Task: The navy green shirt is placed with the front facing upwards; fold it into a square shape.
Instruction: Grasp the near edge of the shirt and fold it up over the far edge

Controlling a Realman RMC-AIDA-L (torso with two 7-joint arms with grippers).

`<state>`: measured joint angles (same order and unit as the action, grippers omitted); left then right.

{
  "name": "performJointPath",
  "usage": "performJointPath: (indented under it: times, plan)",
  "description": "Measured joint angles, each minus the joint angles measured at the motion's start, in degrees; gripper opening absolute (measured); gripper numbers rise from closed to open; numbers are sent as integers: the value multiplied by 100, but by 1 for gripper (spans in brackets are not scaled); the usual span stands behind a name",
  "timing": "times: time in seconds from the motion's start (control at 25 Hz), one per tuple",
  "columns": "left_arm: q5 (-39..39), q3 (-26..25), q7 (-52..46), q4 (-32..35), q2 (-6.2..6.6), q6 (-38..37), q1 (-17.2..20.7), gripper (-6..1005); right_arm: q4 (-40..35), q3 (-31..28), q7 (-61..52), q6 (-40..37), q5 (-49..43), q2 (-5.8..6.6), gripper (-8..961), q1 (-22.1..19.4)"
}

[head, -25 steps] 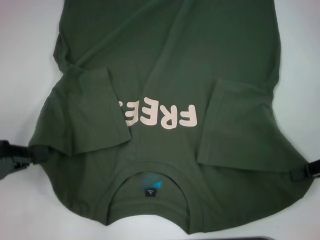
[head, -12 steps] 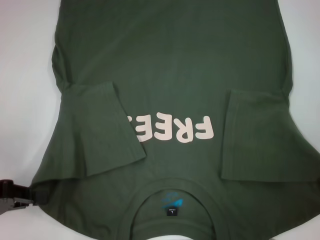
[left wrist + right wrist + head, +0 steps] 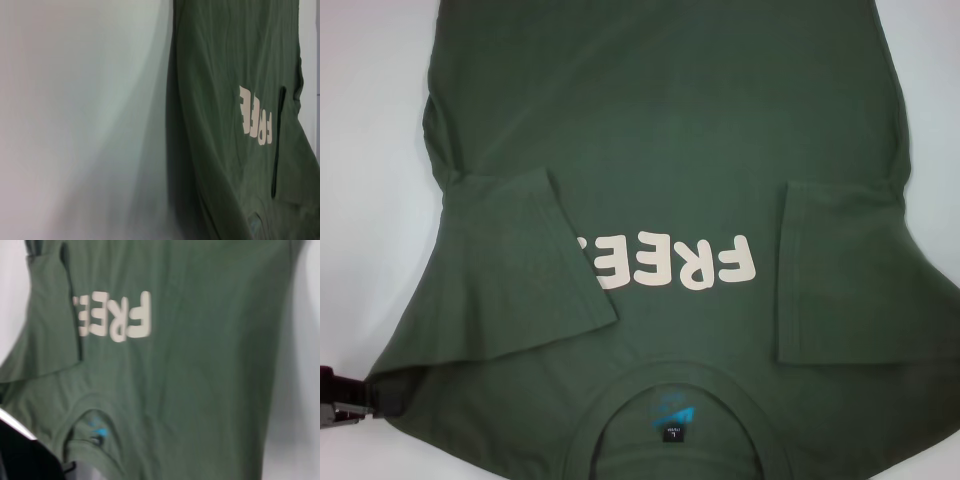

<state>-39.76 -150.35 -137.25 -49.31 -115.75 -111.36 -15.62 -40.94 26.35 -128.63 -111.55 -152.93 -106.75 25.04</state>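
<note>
Head view, 1 navy green shirt [image 3: 660, 130], 2 sleeves folded inward, left claw [image 3: 350, 398] at shoulder

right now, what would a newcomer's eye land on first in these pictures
The large dark olive-green cotton T-shirt fills almost the whole head view, spread front up on the white table. Its cream "FREE" lettering stands out mid-chest, with both short sleeves folded inward beside it. At the shirt's near left shoulder edge sits the black left gripper; the right gripper is out of view.

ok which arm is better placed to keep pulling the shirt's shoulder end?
Left, probably. The left gripper sits at the shirt's near left corner by the folded-in sleeve. The right gripper isn't in the head view.
</note>
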Motion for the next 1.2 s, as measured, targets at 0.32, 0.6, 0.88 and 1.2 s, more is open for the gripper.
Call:
performJointPath:
  times: [0.32,0.6,0.88,1.2]
  plan:
    - [-335,-83,9,4,128,-352,-559,24,75,-41,121,-228,926,151,12,242]
    - [-458,-199,-376,240,390,87,-1528,24,21,-211,-234,-37,1657,203,13,678]
    - [-449,-93,-648,519,248,1576,-2138,24,47,-272,-495,1010,2279,-41,13,843]
    - [-495,-69,-605,541,9,2867,-2506,25,81,-226,-329,1756,3022,-219,13,874]
